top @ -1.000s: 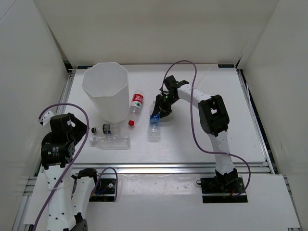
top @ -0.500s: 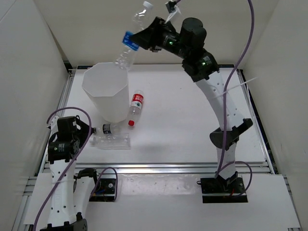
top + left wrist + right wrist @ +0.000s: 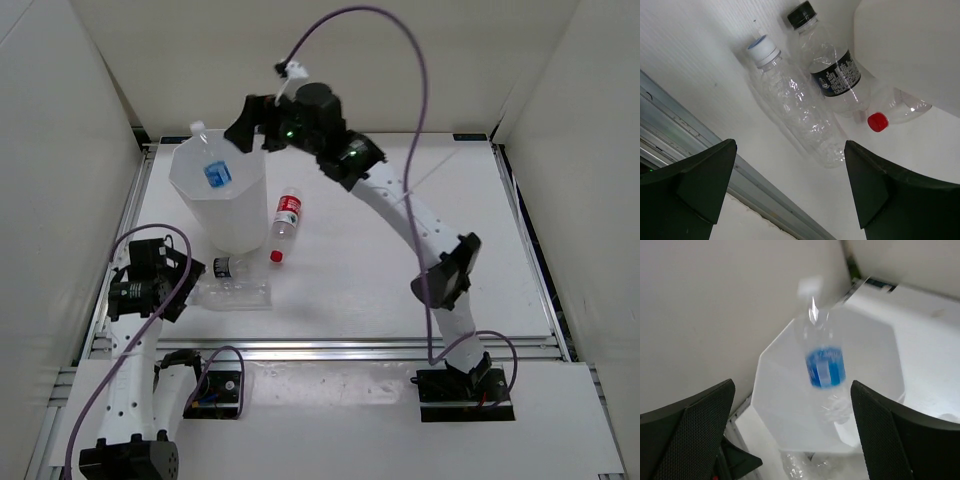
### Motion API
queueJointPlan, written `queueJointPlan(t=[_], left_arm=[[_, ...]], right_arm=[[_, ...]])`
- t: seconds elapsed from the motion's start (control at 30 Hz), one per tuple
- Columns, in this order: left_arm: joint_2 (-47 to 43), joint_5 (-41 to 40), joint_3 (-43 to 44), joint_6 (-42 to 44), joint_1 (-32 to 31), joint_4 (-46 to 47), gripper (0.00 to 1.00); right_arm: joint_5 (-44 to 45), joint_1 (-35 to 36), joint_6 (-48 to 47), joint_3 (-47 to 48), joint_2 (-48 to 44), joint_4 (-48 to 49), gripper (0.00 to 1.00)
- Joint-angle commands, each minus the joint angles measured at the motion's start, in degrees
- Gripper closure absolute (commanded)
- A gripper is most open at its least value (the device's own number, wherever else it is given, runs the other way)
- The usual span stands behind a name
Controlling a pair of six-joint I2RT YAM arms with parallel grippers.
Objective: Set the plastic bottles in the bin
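Observation:
The blue-labelled bottle (image 3: 215, 172) (image 3: 825, 367) is loose and blurred at the mouth of the white bin (image 3: 246, 205) (image 3: 785, 410), neck toward the far wall. My right gripper (image 3: 245, 128) (image 3: 792, 430) hangs open just above the bin's far-right rim, nothing between its fingers. On the table by the bin's base lie three plastic bottles: a red-labelled one (image 3: 286, 212) whose red cap (image 3: 877, 121) points toward me, a black-capped one (image 3: 224, 267) (image 3: 832, 72), and a crushed label-less one (image 3: 236, 293) (image 3: 795, 112). Just left of these my left gripper (image 3: 182, 285) (image 3: 790, 190) stands open and empty.
White walls close in the table on the left, back and right. A metal rail (image 3: 340, 350) (image 3: 700, 135) runs along the table's near edge, close to the crushed bottle. The right arm's purple cable (image 3: 400, 60) loops high over the table.
My right arm lifted the blue-labelled bottle from the table's middle, swung it over the bin and opened; the bottle now drops free. The left gripper edged toward the bottles by the bin.

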Motion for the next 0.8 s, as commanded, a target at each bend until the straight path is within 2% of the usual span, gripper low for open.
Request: queueJointPlan(t=[0.0, 0.07, 0.13, 0.17, 0.27, 0.3, 0.33, 0.43, 0.67, 0.77], left_arm=[[-1.58, 3.21, -2.35, -3.12, -0.2, 1.89, 0.0], [-2.63, 3.21, -3.23, -3.83, -0.2, 2.69, 0.0], [-4.39, 4.52, -4.37, -3.83, -0.2, 5.05, 0.0], [-4.4, 4.53, -4.37, -4.35, -0.2, 5.67, 0.0], [-5.89, 5.67, -4.37, -3.75, -0.2, 7.17, 0.0], [-5.89, 5.67, -4.37, -3.74, -0.2, 7.17, 0.0], [-5.89, 6.19, -4.37, -3.22, -0.2, 7.17, 0.0], [-5.36, 7.42, -4.37, -2.69, -0.2, 7.17, 0.0], [-5.45, 6.91, -4.63, -2.86, -0.2, 4.54, 0.0], [-6.07, 6.29, -5.34, -3.39, -0.2, 3.49, 0.0]], right_arm=[[7.37, -6.46, -2.28, -0.82, -18.51, 5.46, 0.0], [7.75, -12.41, 3.87, -10.21, -23.97, 4.94, 0.0], [5.29, -16.47, 8.53, -16.1, -25.74, -0.14, 0.0], [-0.2, -20.49, 10.81, -22.4, -26.26, -1.73, 0.0], [-13.22, -26.66, 15.57, -35.06, -24.08, -1.92, 0.0], [-17.18, -27.64, 16.28, -36.42, -20.41, -1.92, 0.0], [-25.49, -29.13, 16.28, -36.43, -18.03, -1.92, 0.0], [-31.88, -29.15, 13.58, -33.55, -8.54, -5.07, 0.0], [-34.01, -26.69, 11.36, -32.47, 3.78, -5.7, 0.0], [-36.37, -25.11, 11.27, -35.98, 5.02, 0.0, 0.0]])
